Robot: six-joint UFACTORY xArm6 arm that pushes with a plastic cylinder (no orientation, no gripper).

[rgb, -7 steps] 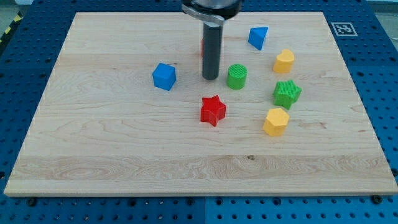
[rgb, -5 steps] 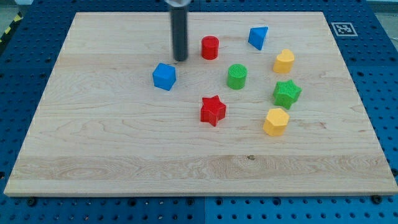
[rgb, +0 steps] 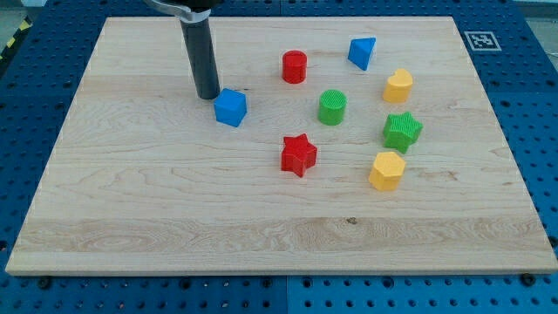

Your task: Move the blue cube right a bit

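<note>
Wooden board (rgb: 157, 209) on blue pegboard (rgb: 540, 131)

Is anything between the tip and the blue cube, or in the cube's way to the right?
Nothing visible sits between my tip and the blue cube; the tip is just at the cube's upper left. To the view's right the board is bare until the green cylinder, well away, so a short push looks unobstructed.

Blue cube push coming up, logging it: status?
My tip just upper-left of blue cube. Cube unmoved. Green cylinder farther right, path clear for now.
</note>
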